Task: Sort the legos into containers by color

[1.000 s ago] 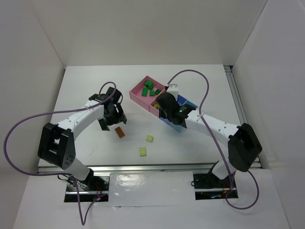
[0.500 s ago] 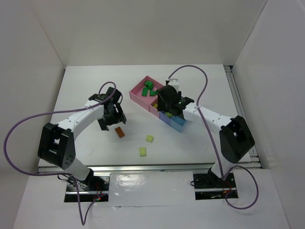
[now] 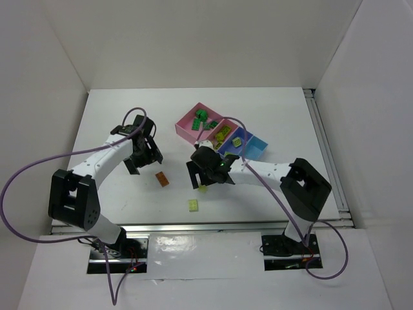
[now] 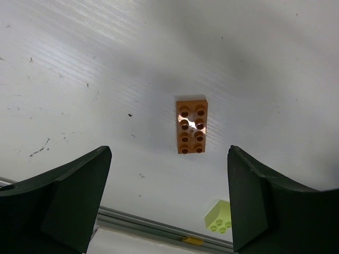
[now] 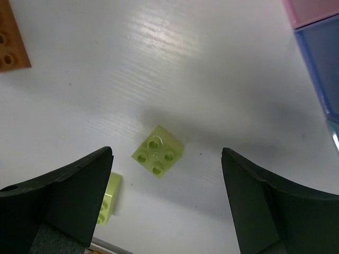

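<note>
An orange-brown lego (image 3: 162, 179) (image 4: 192, 127) lies flat on the white table, just ahead of my open left gripper (image 3: 143, 163) (image 4: 169, 154), which holds nothing. My right gripper (image 3: 202, 178) (image 5: 167, 152) hovers open over a lime lego (image 5: 158, 151) (image 3: 202, 188), its fingers standing apart on either side of it. A second lime lego (image 3: 193, 205) (image 5: 107, 198) (image 4: 222, 216) lies nearer the front edge. The containers stand in a slanted row at the back: a pink bin (image 3: 187, 124) holding dark green legos (image 3: 203, 121), a second pink bin (image 3: 215, 137) with lime legos (image 3: 222, 134), a periwinkle bin (image 3: 230, 150) and a light blue bin (image 3: 258, 147).
White walls enclose the table on the left, back and right. A metal rail (image 3: 193, 226) runs along the front edge near the arm bases. Purple cables loop from both arms above the table.
My right arm swung from over the bins down and left to the lime lego on the table, and its jaws opened. My left gripper drew back slightly from the orange-brown lego.
</note>
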